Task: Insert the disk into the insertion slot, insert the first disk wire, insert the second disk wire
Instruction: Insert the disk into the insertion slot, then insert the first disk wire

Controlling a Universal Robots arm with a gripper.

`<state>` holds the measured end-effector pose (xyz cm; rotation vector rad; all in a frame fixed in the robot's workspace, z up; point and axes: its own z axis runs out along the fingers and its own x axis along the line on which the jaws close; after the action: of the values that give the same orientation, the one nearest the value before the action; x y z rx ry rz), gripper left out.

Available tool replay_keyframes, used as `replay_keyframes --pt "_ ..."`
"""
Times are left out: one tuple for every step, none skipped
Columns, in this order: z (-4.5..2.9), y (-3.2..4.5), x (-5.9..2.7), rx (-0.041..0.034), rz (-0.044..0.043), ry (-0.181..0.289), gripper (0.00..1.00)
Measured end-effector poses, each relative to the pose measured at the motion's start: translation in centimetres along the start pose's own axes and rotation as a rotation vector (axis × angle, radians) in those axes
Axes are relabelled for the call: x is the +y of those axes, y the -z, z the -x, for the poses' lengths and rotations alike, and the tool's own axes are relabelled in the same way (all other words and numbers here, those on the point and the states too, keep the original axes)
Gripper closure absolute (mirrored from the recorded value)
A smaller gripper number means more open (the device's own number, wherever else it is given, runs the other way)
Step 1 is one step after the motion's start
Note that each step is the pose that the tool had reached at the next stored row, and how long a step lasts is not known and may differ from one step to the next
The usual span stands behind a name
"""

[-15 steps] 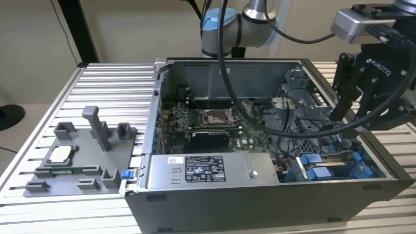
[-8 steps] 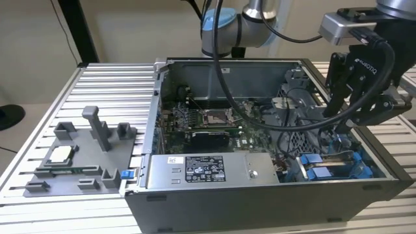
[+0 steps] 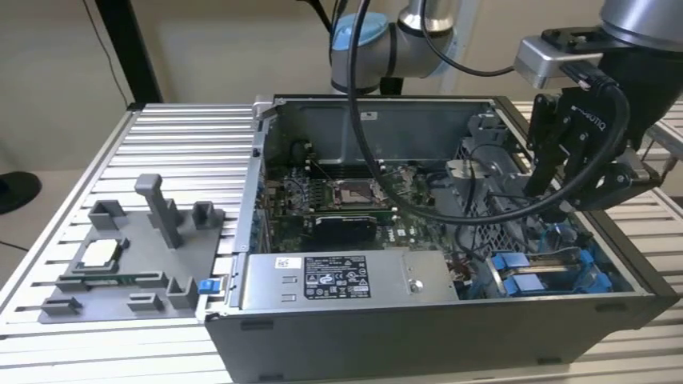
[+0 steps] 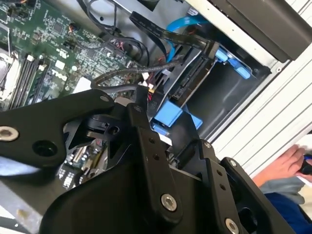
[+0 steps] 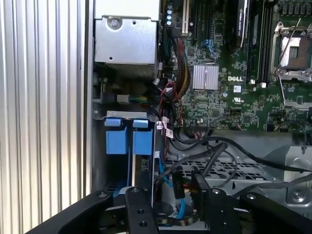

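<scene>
Black end effector (image 4: 170, 131) (image 5: 176, 197) linkage sits in the foreground of both wrist views. It hangs over the open dark computer case (image 3: 427, 328) toward the exterior view's right. It is spread and not pinching anything. Near it, your flat silver-grey disk (image 5: 143, 146) (image 3: 525, 276), clipped in a bright blue plastic frame, stands on edge in the corner drive bay, beside 1 more blue carrier (image 5: 117, 141). The disk's long axis runs along the case's near wall. Its blue tab end points toward the silver power-supply box (image 3: 331, 280), and the opposite end toward the exterior view's right. Black and blue cables (image 5: 168, 180) lie just beside it. The case rests on a ribbed aluminium tabletop (image 3: 171, 152).
</scene>
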<state>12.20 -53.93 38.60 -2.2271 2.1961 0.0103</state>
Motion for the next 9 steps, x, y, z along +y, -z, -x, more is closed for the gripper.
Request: replay_keyframes --pt "0.0 -0.03 0.01 -0.0064 -0.0008 0.001 0.0" --pt "0.01 -0.04 0.02 -0.0122 -0.0019 0.002 0.0" --pt "0.0 -0.06 0.03 -0.02 -0.0035 0.002 0.0" --pt "0.0 -0.06 0.03 -0.0274 -0.0051 0.002 0.0" --pt "0.0 -0.09 0.04 -0.0344 -0.0063 0.002 0.0" --pt "0.0 -0.11 0.04 -0.0397 -0.0072 0.002 0.0" --pt "0.01 -0.13 0.05 -0.0441 -0.0084 0.003 0.0" --pt "0.0 -0.15 0.06 -0.0463 -0.0089 0.004 0.0" --pt "-0.04 -0.15 0.07 -0.0468 -0.0089 0.008 0.0"
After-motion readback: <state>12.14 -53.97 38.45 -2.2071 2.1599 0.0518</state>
